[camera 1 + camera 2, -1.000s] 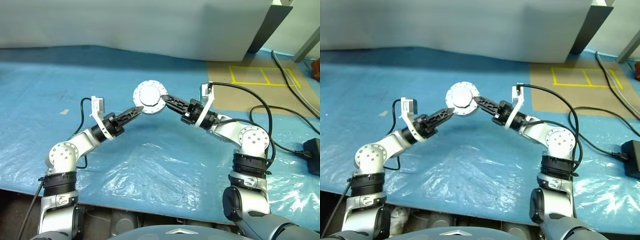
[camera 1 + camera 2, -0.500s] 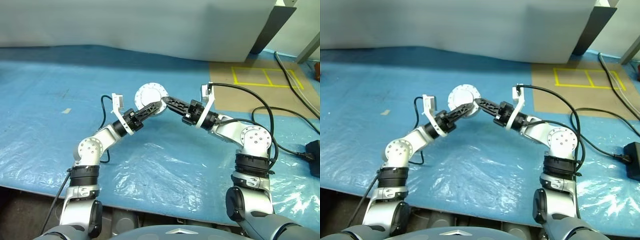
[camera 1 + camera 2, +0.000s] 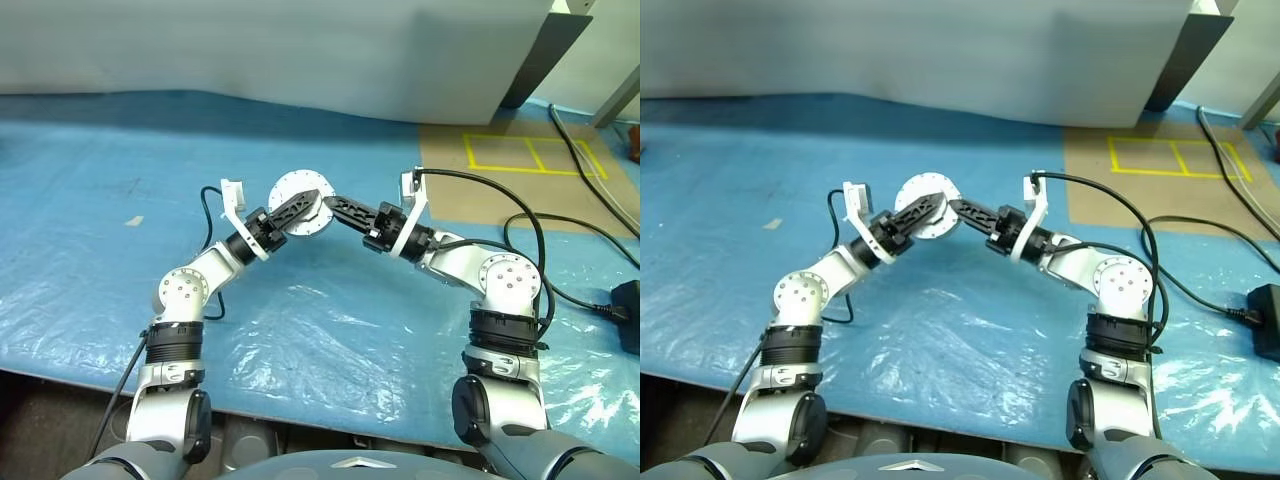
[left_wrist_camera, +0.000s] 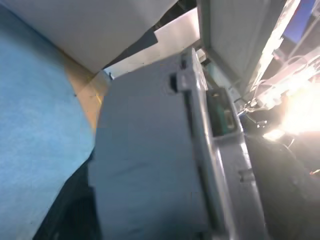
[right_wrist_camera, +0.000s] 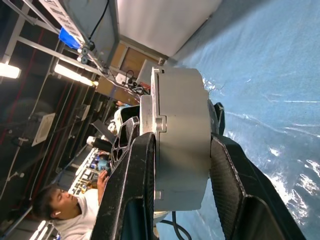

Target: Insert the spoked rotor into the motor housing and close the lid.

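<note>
Blue tarp (image 3: 90,270) spreads wide beneath you. The housing (image 3: 300,200) hangs mid-air (lid (image 5: 150,150) shut), edges clamped by your right gripper (image 3: 335,204); your left gripper (image 3: 298,208) crosses its face, grip unclear.

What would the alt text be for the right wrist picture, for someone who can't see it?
Two black fingers of the robot's right hand clamp a round grey motor housing edge-on, its lid closed against it. Another black hand reaches in from behind. A blue tarp lies below, and a person sits far off among shelves.
</note>
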